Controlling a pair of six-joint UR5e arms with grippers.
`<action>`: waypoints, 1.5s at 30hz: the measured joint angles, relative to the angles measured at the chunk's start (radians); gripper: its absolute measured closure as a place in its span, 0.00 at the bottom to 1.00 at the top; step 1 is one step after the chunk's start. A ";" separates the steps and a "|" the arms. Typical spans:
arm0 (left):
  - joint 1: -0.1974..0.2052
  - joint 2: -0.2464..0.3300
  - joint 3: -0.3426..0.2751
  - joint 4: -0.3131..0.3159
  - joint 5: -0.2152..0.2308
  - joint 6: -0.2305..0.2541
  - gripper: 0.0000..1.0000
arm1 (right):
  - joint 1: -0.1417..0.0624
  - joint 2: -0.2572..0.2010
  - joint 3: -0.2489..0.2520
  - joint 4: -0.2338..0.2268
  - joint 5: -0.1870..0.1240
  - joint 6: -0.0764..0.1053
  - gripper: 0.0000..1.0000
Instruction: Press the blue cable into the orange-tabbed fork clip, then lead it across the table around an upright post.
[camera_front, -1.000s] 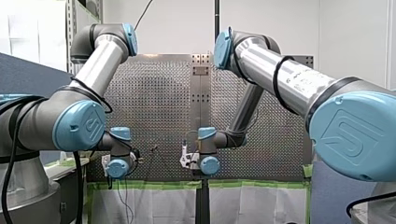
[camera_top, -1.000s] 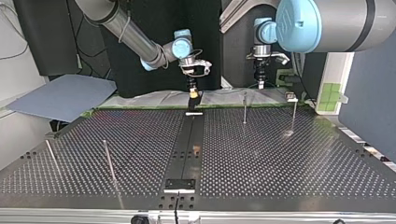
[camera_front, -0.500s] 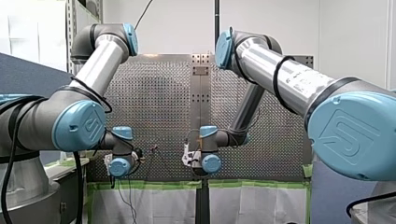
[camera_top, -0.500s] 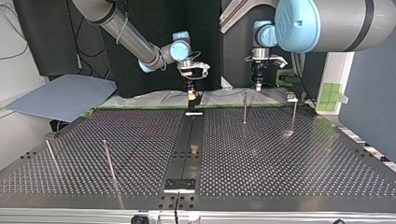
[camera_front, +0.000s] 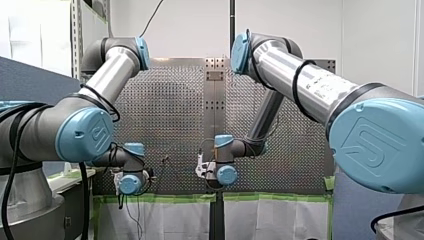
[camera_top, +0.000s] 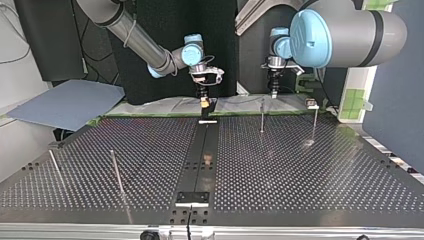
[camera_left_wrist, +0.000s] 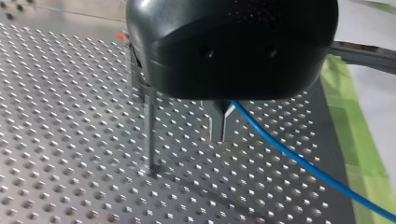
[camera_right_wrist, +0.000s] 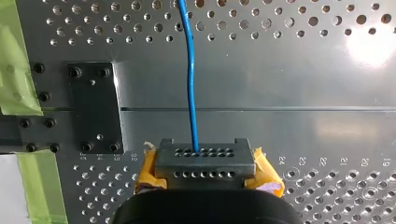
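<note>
Left fingers (camera_left_wrist: 216, 122) pinching blue cable (camera_left_wrist: 299, 160), right fingers (camera_right_wrist: 205, 170) clamped on it too

A blue cable (camera_right_wrist: 189, 74) runs straight over the perforated table (camera_right_wrist: 289, 70) and ends at the front of my right gripper (camera_right_wrist: 205, 163). The gripper's dark grey end shows two rows of small holes, with yellow padding (camera_right_wrist: 267, 173) bulging at either side. Whether the cable is clamped cannot be told. A black plate (camera_right_wrist: 95, 107) is screwed to the table between the cable and strips of green tape (camera_right_wrist: 14, 65). A thin seam (camera_right_wrist: 280, 109) crosses the metal ahead of the gripper.
</note>
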 joint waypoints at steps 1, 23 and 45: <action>0.001 -0.002 0.005 -0.007 0.001 0.003 1.00 | 0.000 0.000 0.000 0.000 0.000 0.000 1.00; -0.007 0.038 -0.060 0.005 0.001 0.103 1.00 | 0.000 0.000 -0.018 -0.002 -0.003 0.000 1.00; -0.001 0.097 -0.071 0.020 0.003 0.055 1.00 | 0.000 0.001 -0.020 -0.003 -0.005 0.000 1.00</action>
